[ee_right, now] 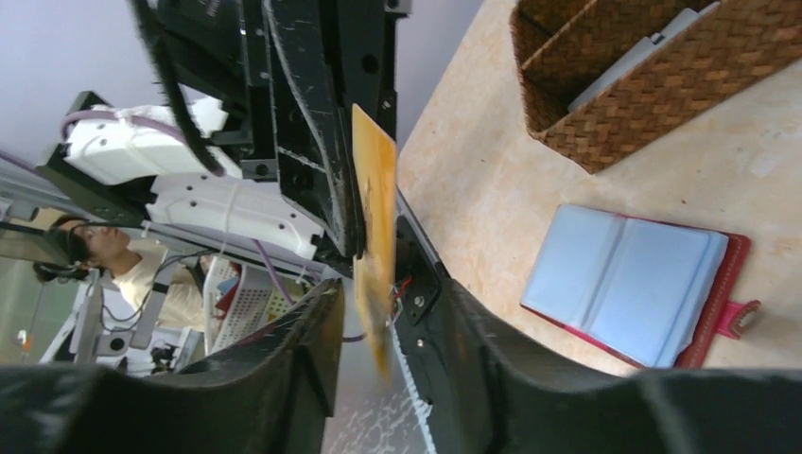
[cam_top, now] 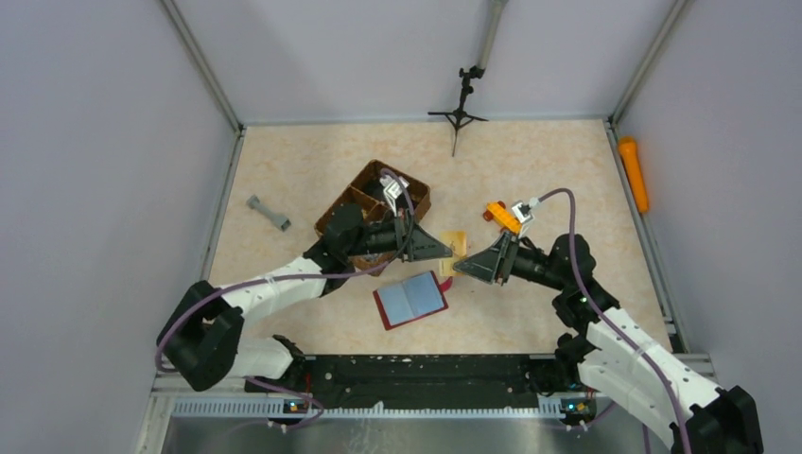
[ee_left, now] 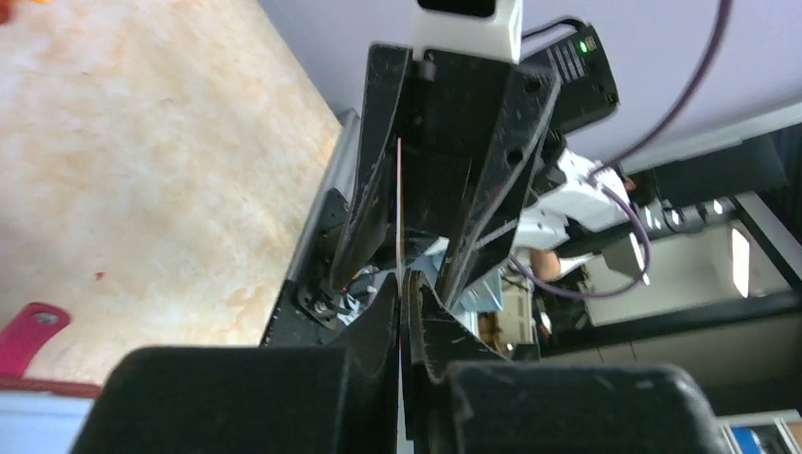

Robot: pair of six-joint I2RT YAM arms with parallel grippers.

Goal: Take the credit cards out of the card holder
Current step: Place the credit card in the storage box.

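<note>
The dark red card holder [cam_top: 411,299] lies open on the table, bluish sleeves up; it also shows in the right wrist view [ee_right: 629,284], and its snap tab shows in the left wrist view [ee_left: 33,331]. My left gripper [cam_top: 443,250] is shut on a tan credit card [cam_top: 458,246] and holds it above the table. The card is edge-on in the left wrist view [ee_left: 400,199]. My right gripper [cam_top: 462,267] faces the left one. It is open, with the card's [ee_right: 374,208] free end between its fingers [ee_right: 307,345], apart from both.
A brown woven basket [cam_top: 333,214] stands behind the left arm, with a grey card [ee_right: 624,61] in one compartment. A grey object [cam_top: 269,213] lies at the left, an orange tube [cam_top: 634,173] at the right wall, and a small tripod [cam_top: 459,113] at the back.
</note>
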